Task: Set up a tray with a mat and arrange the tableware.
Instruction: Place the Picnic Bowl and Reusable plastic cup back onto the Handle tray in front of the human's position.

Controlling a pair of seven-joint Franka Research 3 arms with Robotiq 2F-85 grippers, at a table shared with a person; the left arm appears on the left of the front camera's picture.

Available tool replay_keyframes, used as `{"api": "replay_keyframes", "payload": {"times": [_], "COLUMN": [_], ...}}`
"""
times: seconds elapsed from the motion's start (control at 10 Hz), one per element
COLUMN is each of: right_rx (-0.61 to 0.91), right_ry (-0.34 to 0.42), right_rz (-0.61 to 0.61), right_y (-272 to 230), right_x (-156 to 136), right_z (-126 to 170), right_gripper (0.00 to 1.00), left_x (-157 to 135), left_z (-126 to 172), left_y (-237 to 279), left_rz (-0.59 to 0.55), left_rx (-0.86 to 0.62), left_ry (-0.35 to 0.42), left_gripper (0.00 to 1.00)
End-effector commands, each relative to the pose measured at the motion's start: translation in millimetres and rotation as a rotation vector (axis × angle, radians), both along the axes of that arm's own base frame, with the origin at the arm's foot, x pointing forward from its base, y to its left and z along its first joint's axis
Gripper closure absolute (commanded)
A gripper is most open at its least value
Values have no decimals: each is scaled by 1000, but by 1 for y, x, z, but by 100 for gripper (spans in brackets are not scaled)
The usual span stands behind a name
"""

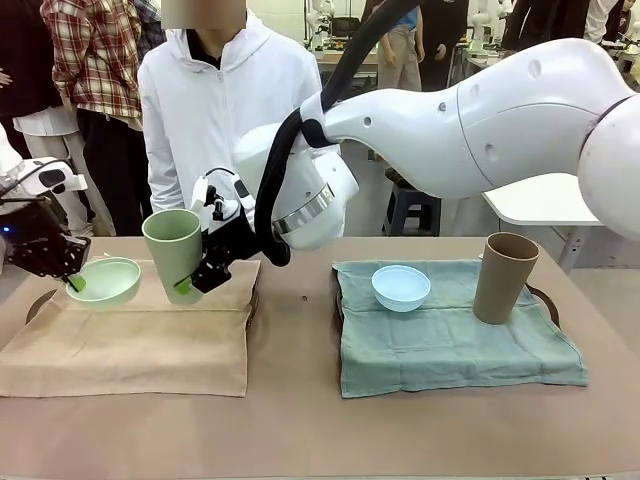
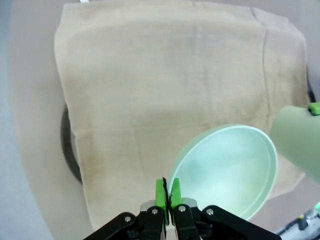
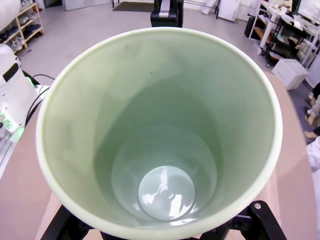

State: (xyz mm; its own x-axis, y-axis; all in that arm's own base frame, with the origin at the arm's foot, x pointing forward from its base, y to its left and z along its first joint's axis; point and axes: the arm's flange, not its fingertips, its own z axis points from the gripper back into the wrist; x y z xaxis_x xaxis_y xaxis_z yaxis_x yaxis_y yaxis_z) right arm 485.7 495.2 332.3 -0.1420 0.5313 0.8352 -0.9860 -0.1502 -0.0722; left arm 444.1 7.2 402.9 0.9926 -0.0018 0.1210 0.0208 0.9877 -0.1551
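A person in a white hoodie [image 1: 225, 95] is seen at twelve o'clock; a stool [image 1: 412, 210] is placed behind the table [image 1: 300, 420].

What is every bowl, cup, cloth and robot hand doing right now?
Green bowl: pinched by its rim, tilted over the tan cloth.
Green cup: held tilted in the air, empty.
Blue bowl: sitting upright on the green cloth, empty.
Brown cup: standing upright on the green cloth.
Tan cloth: spread flat over a tray.
Green cloth: spread over a tray, a bit wrinkled.
Left gripper: shut on the green bowl.
Right gripper: gripping the green cup.
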Motion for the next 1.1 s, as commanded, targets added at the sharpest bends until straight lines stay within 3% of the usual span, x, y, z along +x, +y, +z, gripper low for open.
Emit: {"api": "replay_keyframes", "payload": {"times": [0.0,0.3,0.8,1.0], "right_rx": [1,-28,-30,-26], "right_ry": [-18,15,30,32], "right_rz": [-11,-22,-4,6], "right_y": [-4,-4,-2,-3], "right_x": [-5,-2,0,1], "right_z": [-17,-37,-32,-41], "right_gripper": [19,19,19,19], "left_x": [5,11,9,13], "left_z": [-11,-22,-17,-31], "left_y": [0,-2,-1,-3], "left_rz": [-12,-10,0,-8], "left_rx": [-21,11,9,0], "left_ry": [-29,-33,-10,-4], "left_gripper": [96,96,96,96]}}
